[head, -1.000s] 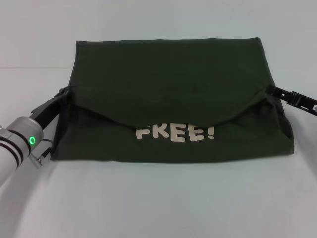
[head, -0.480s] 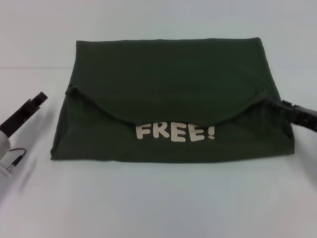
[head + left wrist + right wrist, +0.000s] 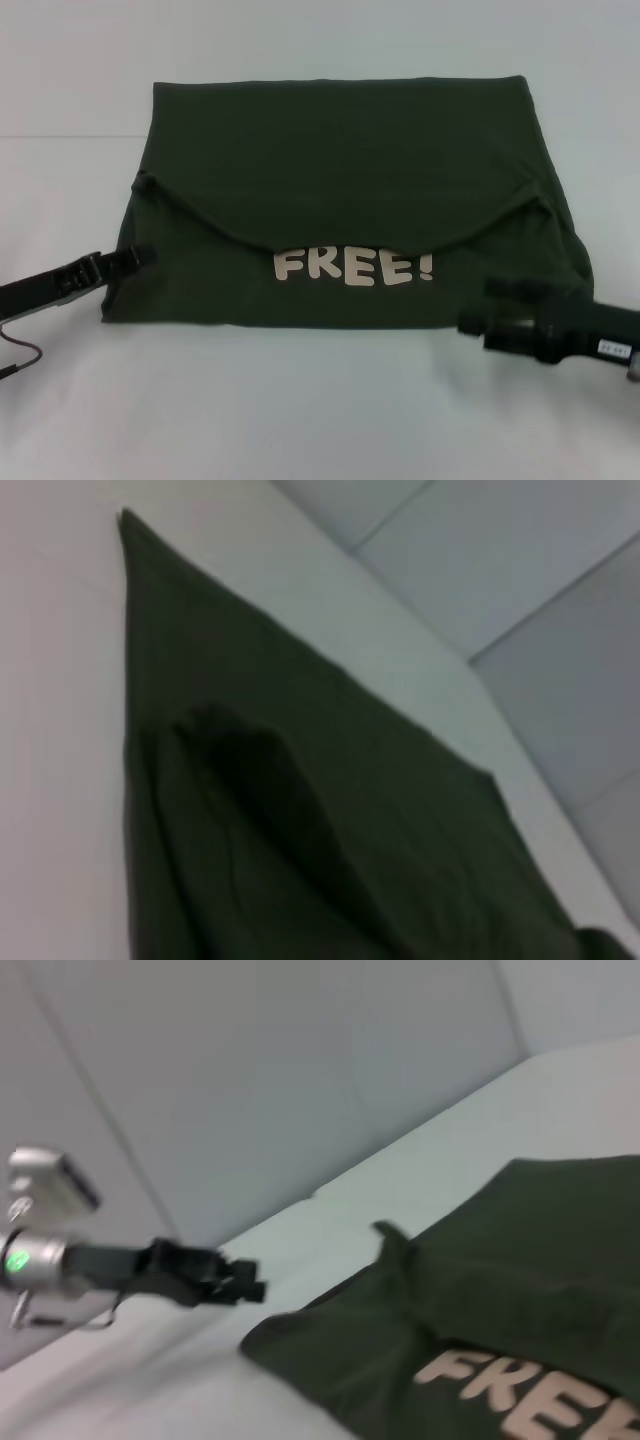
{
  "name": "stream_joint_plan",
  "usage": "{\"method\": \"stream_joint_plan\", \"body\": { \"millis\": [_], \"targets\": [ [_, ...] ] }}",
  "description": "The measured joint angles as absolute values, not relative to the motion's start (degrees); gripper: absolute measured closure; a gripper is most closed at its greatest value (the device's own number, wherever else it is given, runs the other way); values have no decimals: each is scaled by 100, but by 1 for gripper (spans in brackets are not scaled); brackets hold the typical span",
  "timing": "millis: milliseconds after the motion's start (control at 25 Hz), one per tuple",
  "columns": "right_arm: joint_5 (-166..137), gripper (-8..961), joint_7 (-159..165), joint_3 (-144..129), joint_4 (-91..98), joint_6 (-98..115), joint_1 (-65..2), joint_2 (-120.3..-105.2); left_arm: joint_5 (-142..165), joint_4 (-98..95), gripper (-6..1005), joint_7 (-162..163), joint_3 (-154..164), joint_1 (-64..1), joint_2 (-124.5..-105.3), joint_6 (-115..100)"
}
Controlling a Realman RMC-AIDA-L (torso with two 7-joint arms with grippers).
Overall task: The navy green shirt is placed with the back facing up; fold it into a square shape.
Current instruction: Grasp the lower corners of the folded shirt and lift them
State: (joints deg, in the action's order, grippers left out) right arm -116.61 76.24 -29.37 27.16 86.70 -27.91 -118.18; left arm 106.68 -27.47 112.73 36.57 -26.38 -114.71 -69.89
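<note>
The navy green shirt (image 3: 340, 170) lies folded on the white table, with a curved flap over its middle and the cream "FREE!" lettering (image 3: 355, 268) showing below the flap. My left gripper (image 3: 145, 254) is at the shirt's left edge near the front corner, low over the table. My right gripper (image 3: 475, 305) is open at the shirt's front edge near the right corner and holds nothing. The shirt also shows in the left wrist view (image 3: 300, 810) and in the right wrist view (image 3: 520, 1290). The right wrist view shows the left gripper (image 3: 250, 1282) beside the shirt's corner.
The white table (image 3: 320, 410) stretches in front of the shirt and on both sides. A thin cable (image 3: 20, 350) hangs from the left arm near the table's left side. A grey wall stands behind the table.
Both grippers have left the flap's side corners. The left one swung out to the left, then came to the shirt's front left edge. The right one moved to the front right edge.
</note>
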Motion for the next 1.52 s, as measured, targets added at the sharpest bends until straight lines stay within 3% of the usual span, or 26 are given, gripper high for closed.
{"method": "stream_joint_plan", "body": {
  "millis": [240, 680, 1520],
  "targets": [
    [-11755, 54, 7004, -3425, 2720, 8755, -2734, -11908, 11749, -3127, 526, 12201, 3619, -2786, -11330, -6802],
    [-11760, 54, 6689, -3701, 2617, 8688, -2724, -11959, 12223, -3145, 116, 12556, 3611, -2897, -11287, -6592],
    [-11735, 55, 6738, -3694, 2601, 8595, -2749, -11962, 12252, -3015, 110, 12518, 3749, -3025, -11451, -6450]
  ]
}}
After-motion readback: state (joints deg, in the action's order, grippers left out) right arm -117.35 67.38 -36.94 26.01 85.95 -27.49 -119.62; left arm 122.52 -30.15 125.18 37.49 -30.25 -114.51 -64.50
